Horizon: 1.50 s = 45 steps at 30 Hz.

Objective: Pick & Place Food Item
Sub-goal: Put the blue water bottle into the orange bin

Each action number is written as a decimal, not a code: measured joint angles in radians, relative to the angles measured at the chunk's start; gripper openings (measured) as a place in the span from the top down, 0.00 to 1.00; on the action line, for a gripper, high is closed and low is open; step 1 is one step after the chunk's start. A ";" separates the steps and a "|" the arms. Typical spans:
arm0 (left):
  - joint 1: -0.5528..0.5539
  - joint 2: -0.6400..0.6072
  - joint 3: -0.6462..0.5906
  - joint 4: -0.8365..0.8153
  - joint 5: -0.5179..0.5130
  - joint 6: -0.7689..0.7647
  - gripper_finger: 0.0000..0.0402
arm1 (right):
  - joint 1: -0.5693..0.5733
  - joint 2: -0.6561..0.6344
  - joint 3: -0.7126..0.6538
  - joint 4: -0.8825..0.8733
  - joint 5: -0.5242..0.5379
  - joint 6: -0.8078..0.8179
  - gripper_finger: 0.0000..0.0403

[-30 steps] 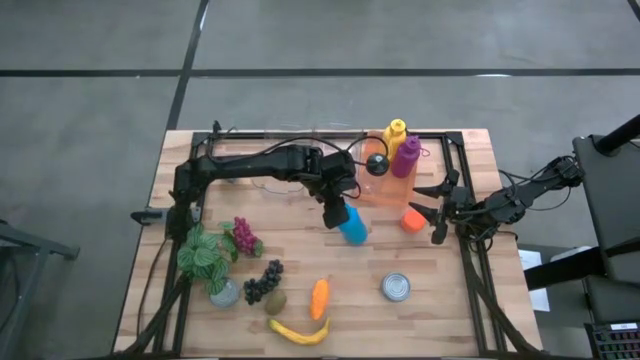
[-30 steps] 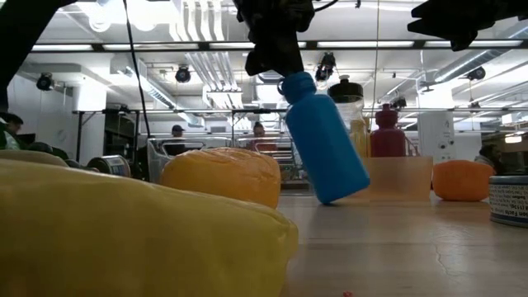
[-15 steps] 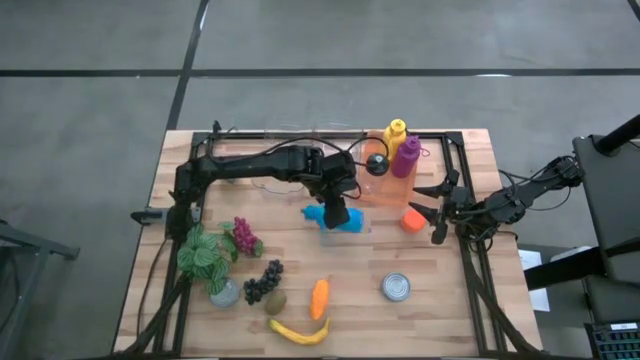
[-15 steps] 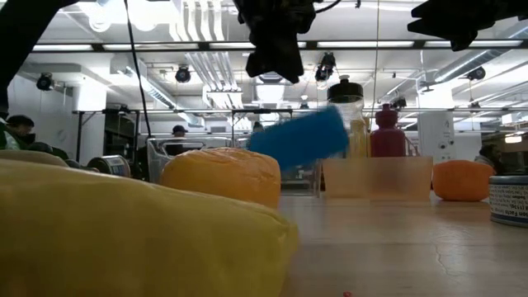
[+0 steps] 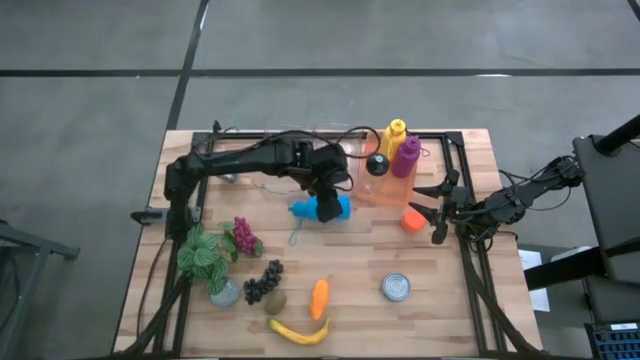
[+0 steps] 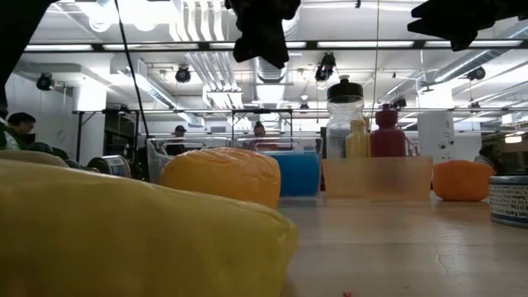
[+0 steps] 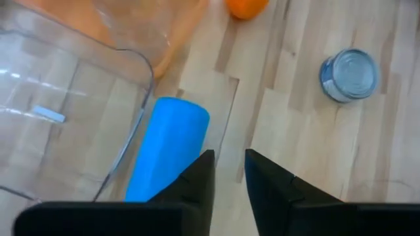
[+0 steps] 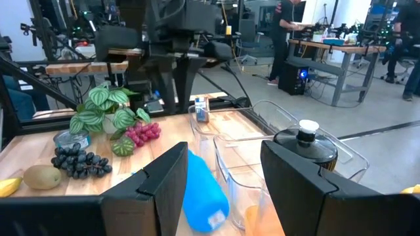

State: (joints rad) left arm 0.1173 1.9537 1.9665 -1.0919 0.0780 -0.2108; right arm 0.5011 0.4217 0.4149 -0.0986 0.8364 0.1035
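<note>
Wooden table [image 5: 440, 310]: blue bottle [image 5: 322, 208] on side, smooth cylinder.

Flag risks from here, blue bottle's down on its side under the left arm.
1. The blue bottle lies on its side, out of the left tool's grip; being round, it may roll, perhaps against the clear bin beside it.
2. The left tool hangs above the bottle with a narrow gap; a regrasp from there could pinch off-centre and squirt it away.
3. The right tool waits by the orange fruit; a careless move could knock it.
</note>
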 joint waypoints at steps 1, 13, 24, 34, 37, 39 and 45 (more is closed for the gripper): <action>-0.001 0.000 -0.009 0.002 -0.001 0.000 0.75 | 0.000 0.000 0.000 0.000 0.000 0.000 0.53; -0.015 -0.157 -0.394 0.252 -0.053 -0.123 0.49 | 0.000 0.001 0.000 0.000 0.000 -0.001 0.53; -0.064 -0.498 -1.060 0.934 -0.260 -0.288 0.49 | 0.000 0.006 0.000 -0.001 0.000 -0.001 0.53; -0.065 -0.530 -1.393 1.313 -0.355 -0.295 0.49 | 0.000 0.006 0.000 0.000 0.000 -0.001 0.53; -0.069 -0.530 -1.417 1.312 -0.376 -0.221 0.49 | 0.000 0.006 0.000 0.000 0.000 0.000 0.53; -0.074 -0.530 -1.429 1.317 -0.390 -0.194 0.49 | 0.000 0.006 0.000 0.000 0.000 -0.001 0.53; -0.114 -0.544 -1.458 1.300 -0.424 -0.165 0.49 | 0.000 0.006 0.000 0.000 0.000 -0.001 0.53</action>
State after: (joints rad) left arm 0.0035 1.4093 0.5083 0.2083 -0.3461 -0.3755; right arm 0.5014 0.4278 0.4149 -0.0986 0.8364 0.1021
